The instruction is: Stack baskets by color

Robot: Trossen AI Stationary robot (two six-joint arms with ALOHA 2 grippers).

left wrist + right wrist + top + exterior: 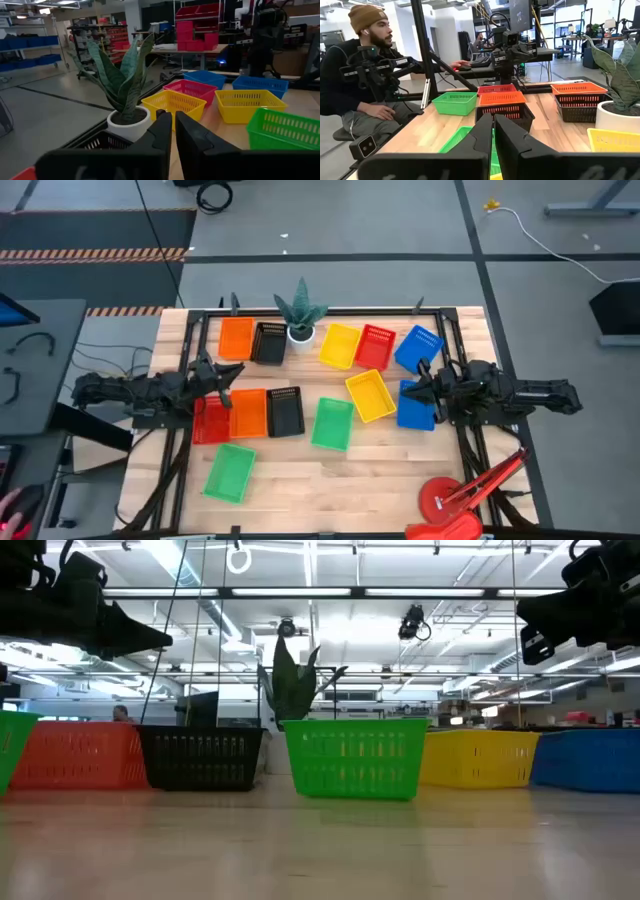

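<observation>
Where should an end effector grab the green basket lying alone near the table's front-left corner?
Take the green basket by one long rim wall, coming straight down from above. It lies open side up and apart from the other baskets, so its thin mesh wall is free on both faces; one finger can go inside and one outside.

Grey floor, white cable, ceiling strip lights, shelving with red bins.

Twelve coloured mesh baskets, seemingly all unstacked, scattered upright across table.
</observation>
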